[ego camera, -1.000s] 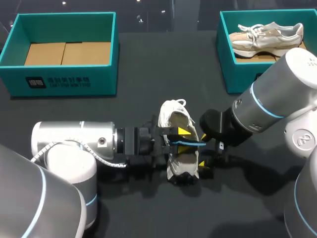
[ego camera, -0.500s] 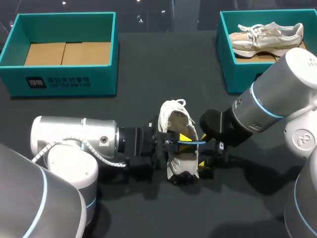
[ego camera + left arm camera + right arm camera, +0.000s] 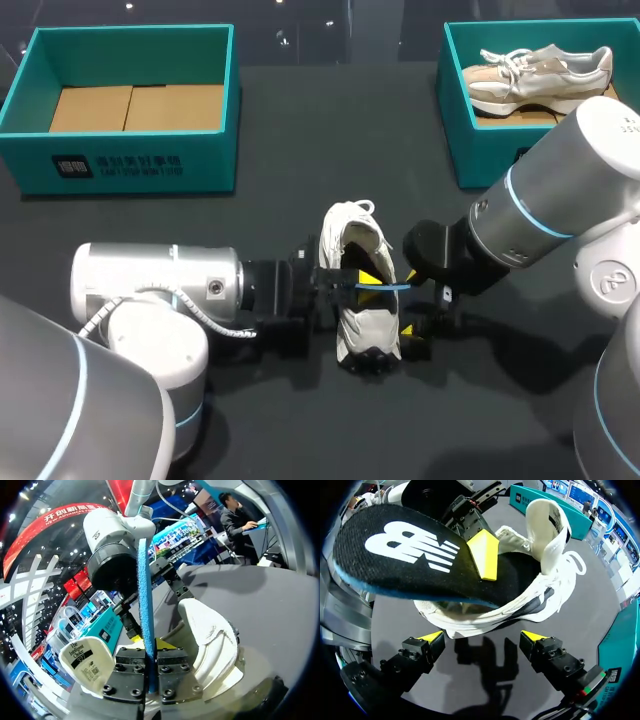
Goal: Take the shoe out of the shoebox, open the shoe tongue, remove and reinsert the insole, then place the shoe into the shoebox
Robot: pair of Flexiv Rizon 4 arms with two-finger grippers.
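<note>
A teal shoebox (image 3: 130,160) sits at the dark table's (image 3: 300,150) far left corner. A second shoebox (image 3: 455,120) at the far right corner holds a beige shoe (image 3: 540,75). The white shoe (image 3: 352,228) lies near the front middle. The left gripper (image 3: 148,645) pinches the insole (image 3: 410,560) over it. The right gripper's (image 3: 482,637) jaws stand apart beside the shoe.

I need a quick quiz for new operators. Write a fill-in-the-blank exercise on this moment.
1. The left gripper is shut on the black, blue-edged ____.
2. The right gripper, beside the white shoe, has its fingers ____.
3. The beige shoe lies in the shoebox on the robot's ____ side.
Missing words: insole; open; right.
</note>
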